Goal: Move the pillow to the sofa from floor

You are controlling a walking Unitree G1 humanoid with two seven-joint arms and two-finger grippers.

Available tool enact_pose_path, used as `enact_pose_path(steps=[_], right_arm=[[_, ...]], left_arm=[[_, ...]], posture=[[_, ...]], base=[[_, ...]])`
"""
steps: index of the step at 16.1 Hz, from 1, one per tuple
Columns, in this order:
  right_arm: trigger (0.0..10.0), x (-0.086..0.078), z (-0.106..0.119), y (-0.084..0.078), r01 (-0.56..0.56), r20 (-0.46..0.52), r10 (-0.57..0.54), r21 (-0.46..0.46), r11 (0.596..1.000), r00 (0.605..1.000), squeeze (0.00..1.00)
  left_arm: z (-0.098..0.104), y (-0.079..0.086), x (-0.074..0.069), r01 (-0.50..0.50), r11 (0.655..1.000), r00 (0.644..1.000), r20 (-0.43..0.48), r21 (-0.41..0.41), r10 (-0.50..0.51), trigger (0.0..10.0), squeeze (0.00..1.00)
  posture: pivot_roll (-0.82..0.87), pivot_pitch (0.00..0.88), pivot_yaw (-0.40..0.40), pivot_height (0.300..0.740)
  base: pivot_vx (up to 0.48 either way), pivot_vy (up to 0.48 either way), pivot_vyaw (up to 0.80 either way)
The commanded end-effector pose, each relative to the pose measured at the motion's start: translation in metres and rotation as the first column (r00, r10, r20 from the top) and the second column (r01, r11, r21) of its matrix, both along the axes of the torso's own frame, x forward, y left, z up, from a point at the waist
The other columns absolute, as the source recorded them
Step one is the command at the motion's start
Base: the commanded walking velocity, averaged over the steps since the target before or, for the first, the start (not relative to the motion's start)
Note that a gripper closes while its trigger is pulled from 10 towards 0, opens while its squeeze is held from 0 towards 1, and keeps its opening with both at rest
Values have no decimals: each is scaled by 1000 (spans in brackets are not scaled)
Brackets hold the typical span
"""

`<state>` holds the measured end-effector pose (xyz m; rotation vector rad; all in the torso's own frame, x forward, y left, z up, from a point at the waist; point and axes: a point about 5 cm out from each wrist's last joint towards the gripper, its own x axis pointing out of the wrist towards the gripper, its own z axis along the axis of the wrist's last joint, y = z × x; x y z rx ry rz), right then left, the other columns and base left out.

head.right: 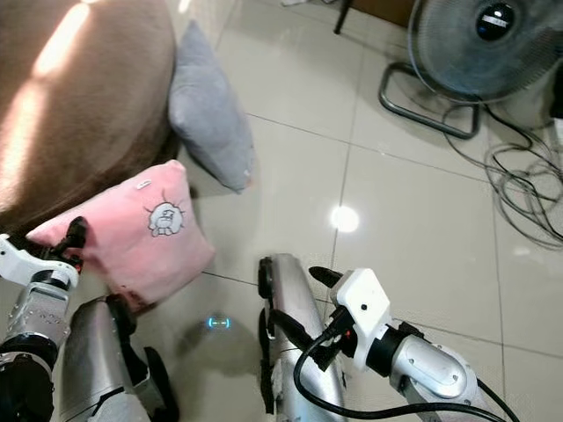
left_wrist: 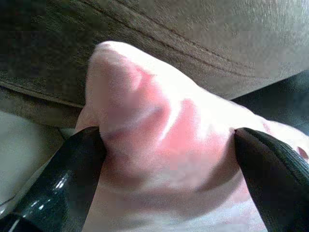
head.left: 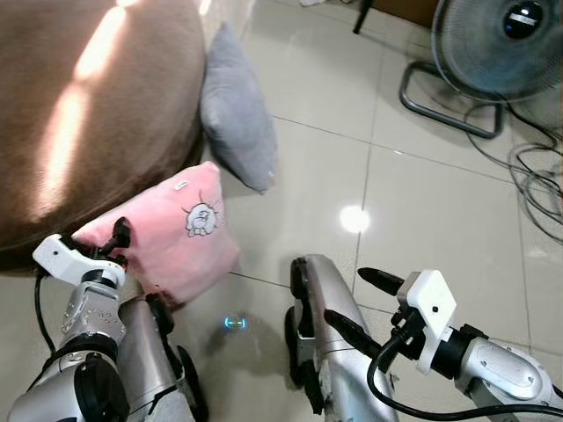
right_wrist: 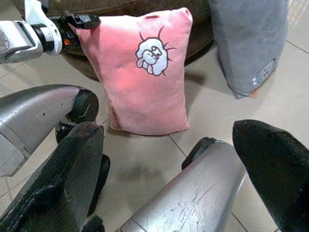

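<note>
Sofa (head.left: 97,105) upholstery, brown and sunlit, is filling the left side of the head views, and the pink pillow (head.left: 176,233) is leaning against its base with its lower edge resting on the tiled floor (head.left: 422,202). The left end effector (head.left: 117,242) is sitting at the pillow's upper corner nearest the sofa; the left wrist view is showing both black fingers (left_wrist: 72,174) spread wide on either side of the pink fabric, so it is not yet clenching that corner. The grasp appears not yet made and the lift appears not yet begun, since the pillow is standing on the tiles. A grey pillow (head.left: 237,114) is propped against the sofa just beyond the pink one. Further right, the right end effector (head.left: 365,303) is hovering over the robot's own legs, its fingers spread wide and holding nothing. A standing fan (head.left: 501,44) and loose cables (head.left: 537,176) are lying at the far right, well apart from the work.

Judging from this, the next move is calling for closing the fingers on the corner and raising it high enough that the hanging pillow clears the seat edge, then carrying it leftward over the cushion before letting go; a corner pinch may slip as the weight swings.
</note>
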<state>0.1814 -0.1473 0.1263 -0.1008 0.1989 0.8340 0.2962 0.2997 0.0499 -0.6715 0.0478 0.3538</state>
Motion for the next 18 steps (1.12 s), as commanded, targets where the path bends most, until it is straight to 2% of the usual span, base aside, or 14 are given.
enact_pose_path(steps=[1, 7, 8, 9, 10, 18], right_arm=[[10000, -4, -1, 0, 1, -26, -2, -1, 1000, 1000, 0], [10000, -6, -7, 1, -13, -55, 12, -11, 1000, 998, 0], [10000, -8, -8, 0, -20, -63, 18, -25, 1000, 998, 0], [10000, -10, -9, -1, -26, -80, 24, -22, 999, 997, 0], [10000, -11, -10, -1, -30, -88, 27, -24, 999, 996, 0], [10000, -11, -10, -1, -31, -88, 28, -27, 999, 996, 0]], left_arm=[[-9, -2, -5, -1, 1000, 998, -62, 19, 2, 10000, 0], [-3, 9, -5, -62, 987, 988, -130, 147, 82, 10000, 0], [-3, 8, -4, -65, 987, 988, -129, 150, 84, 6118, 0], [-4, 6, -4, -62, 989, 989, -125, 132, 79, 4235, 0], [-4, 5, -3, -58, 990, 989, -125, 130, 74, 0, 0], [-4, 5, -3, -55, 989, 989, -127, 135, 73, 0, 0]], posture=[[-396, 399, -173, 541], [-394, 396, -165, 541], [-391, 399, -164, 541], [-391, 401, -164, 541], [-391, 401, -164, 541], [-391, 401, -164, 541]], base=[[0, 0, 0], [0, 0, 0], [0, 0, 0], [0, 0, 0], [0, 0, 0], [0, 0, 0]])
